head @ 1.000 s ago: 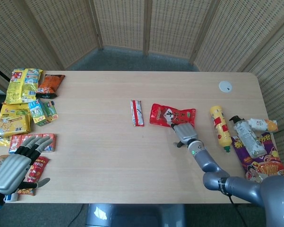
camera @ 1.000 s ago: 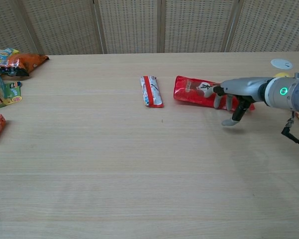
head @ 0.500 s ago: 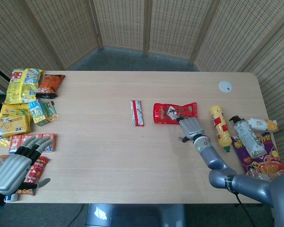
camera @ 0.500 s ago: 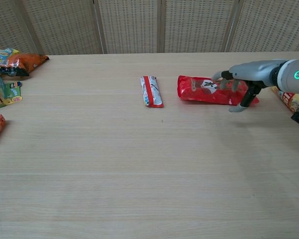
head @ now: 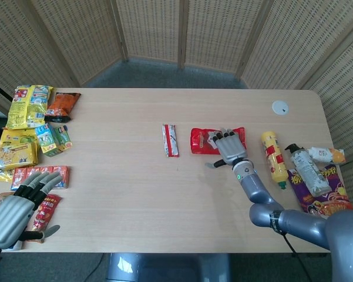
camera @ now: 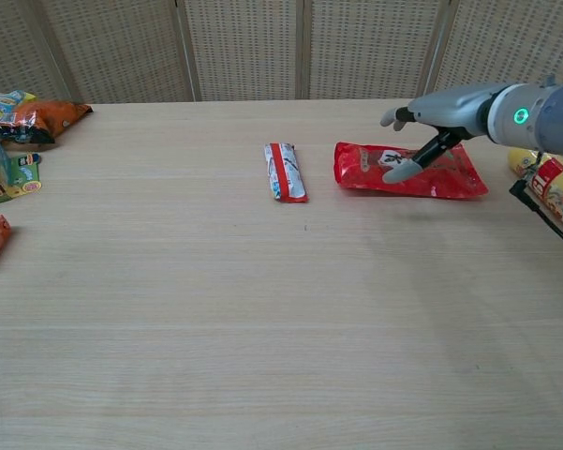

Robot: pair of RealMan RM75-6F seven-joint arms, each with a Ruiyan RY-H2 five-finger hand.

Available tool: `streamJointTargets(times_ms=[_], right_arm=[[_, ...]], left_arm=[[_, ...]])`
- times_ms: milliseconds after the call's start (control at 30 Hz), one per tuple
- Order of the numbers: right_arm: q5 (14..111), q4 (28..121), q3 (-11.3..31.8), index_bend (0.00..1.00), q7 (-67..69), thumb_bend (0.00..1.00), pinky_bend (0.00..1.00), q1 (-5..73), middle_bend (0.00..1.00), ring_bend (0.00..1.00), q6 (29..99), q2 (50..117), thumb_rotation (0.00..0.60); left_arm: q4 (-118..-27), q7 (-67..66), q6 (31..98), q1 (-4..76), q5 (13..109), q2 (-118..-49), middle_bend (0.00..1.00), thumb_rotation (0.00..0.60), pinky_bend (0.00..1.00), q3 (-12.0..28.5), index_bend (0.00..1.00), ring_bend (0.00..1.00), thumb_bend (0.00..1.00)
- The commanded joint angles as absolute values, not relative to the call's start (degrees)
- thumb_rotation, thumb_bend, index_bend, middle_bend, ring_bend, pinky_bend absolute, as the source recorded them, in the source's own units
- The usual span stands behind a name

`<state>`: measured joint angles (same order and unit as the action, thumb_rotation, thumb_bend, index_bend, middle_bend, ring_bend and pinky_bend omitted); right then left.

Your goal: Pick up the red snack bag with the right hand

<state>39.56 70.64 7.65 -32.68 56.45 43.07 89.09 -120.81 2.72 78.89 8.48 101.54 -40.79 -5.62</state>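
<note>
— Where does the red snack bag [head: 214, 141] [camera: 409, 171] lie?

— Flat on the wooden tabletop [head: 135, 194] [camera: 215, 309], right of centre, its long side running left to right. A narrow red-and-white packet [head: 170, 140] [camera: 286, 172] lies near it on the left, well apart from it.

— And the right hand [head: 228, 146] [camera: 431, 127]?

— It hangs over the bag with fingers [camera: 400, 170] spread and nothing held. In the chest view the palm rides clear above the bag; one lowered fingertip reaches down to about the bag's upper face, though whether it touches cannot be told. From the head view the hand covers the bag's right half.

— The left hand [head: 14, 207]?

— High above the tabletop's near left edge, fingers extended and apart, holding nothing. It shows only in the head view.

— What else is on the tabletop?

— A heap of snack packs [head: 29, 126] at the left edge; at the right edge a yellow bottle [head: 273, 158], a clear bottle with a dark cap [head: 307, 170] and a purple noodle pack [head: 320, 202]. A small white disc [head: 279, 107] [camera: 529, 120] sits toward the far right corner.
</note>
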Motion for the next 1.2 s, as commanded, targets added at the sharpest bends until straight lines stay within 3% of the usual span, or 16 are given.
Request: streamJointTargets(times_ms=[33,700,1200], right_arm=[[37.1,64.0,8.1,0.0,-33.7,0.12,0.0,58.8,0.0,0.0,40.3,93.7,0.274],[44.3,33.2,8.6,0.0,-27.6,0.12,0.0,62.7,0.0,0.0,26.9,108.1,0.279],[53.4,20.7,10.6,0.0,-16.5,0.16,0.01,62.6,0.0,0.0,21.2,114.0,0.329]], left_arm=[[-120.6,3.0,79.2,8.2,101.7,-40.6,0.0,0.565,0.0,-5.8,0.0,0.0,0.2],[-120.7,3.4,80.7,6.8,100.8,-39.1,0.0,0.562,0.0,-5.9,0.0,0.0,0.2],[-122.0,2.0,81.3,6.0,101.0,-38.4,0.0,0.556,0.0,-5.9,0.0,0.0,0.2]])
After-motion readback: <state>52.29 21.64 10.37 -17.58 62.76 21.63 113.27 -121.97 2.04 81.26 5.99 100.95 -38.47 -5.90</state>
